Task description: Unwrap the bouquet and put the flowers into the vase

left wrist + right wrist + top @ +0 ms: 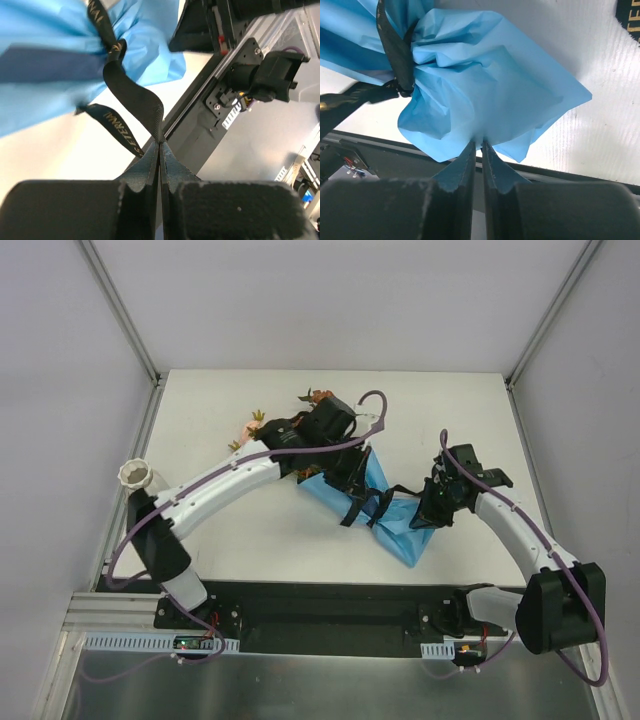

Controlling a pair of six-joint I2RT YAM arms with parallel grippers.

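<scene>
The step in hand was the untying. My left claw (160,142) was pinched tight on a loop of the black ribbon (132,95), well above the knot that cinched the bouquet (385,505). My right claw (479,142) was narrowed to a slit on the edge of the blue paper (495,90) at the bouquet's tail end, gripping it as best I could judge. The bouquet lay on the table (250,540), wrapped and tied.

The next move, I reckoned, called for a steady pull on the ribbon away from the bouquet while the right claw kept the paper from sliding. A snatch might only tighten the knot or tear the paper.

The vase (137,476) stood upright well apart from the bouquet, out past its flower end. Most of the flowers (250,425) were hidden under my left arm in the overhead view, and only a few pink and rust heads showed. Whether the knot had begun to give, I could not tell.
</scene>
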